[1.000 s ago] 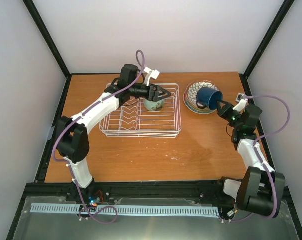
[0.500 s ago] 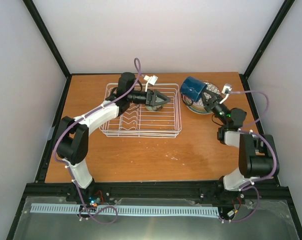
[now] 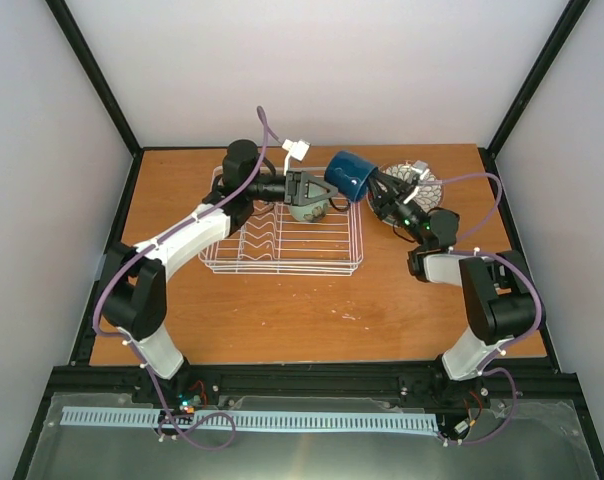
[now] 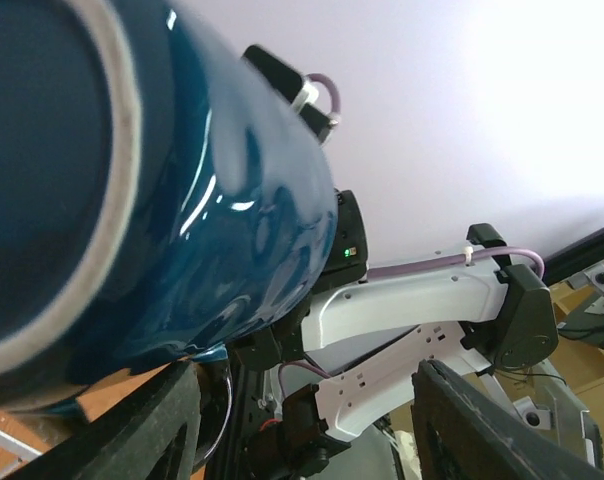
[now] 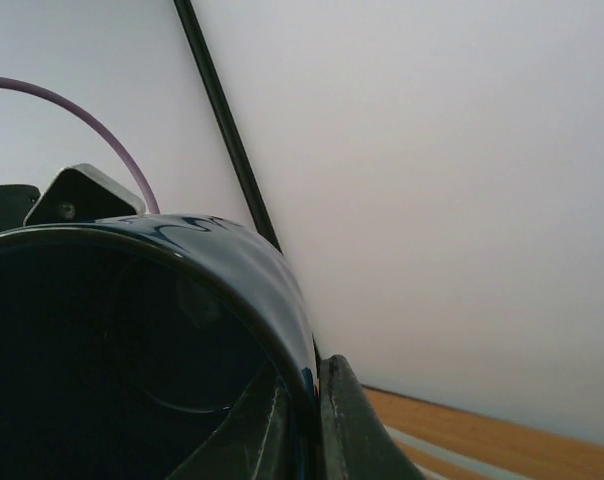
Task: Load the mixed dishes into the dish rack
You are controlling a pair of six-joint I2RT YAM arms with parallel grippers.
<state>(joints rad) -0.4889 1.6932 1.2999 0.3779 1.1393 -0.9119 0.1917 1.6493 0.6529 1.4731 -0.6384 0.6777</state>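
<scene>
The dark blue mug [image 3: 347,174] hangs tilted over the back right corner of the white wire dish rack [image 3: 282,246]. My right gripper [image 3: 374,186] is shut on its rim, one finger inside and one outside [image 5: 307,410]. The mug [image 5: 132,340] fills the lower left of that view. My left gripper [image 3: 317,188] is open and empty just left of the mug, above the small pale-green cup [image 3: 307,208], which sits in the back of the rack. In the left wrist view the mug [image 4: 152,190] looms close above my open fingers [image 4: 482,420].
A stack of patterned plates [image 3: 419,184] lies at the back right of the wooden table [image 3: 282,310], partly hidden by the right arm. The rack's wavy dividers [image 3: 257,240] stand in its front half. Black frame posts run along the table's edges.
My right arm has swung the blue mug left, from above the plate stack to the rack's back right corner. My left gripper has drawn back slightly and stays open over the cup.
</scene>
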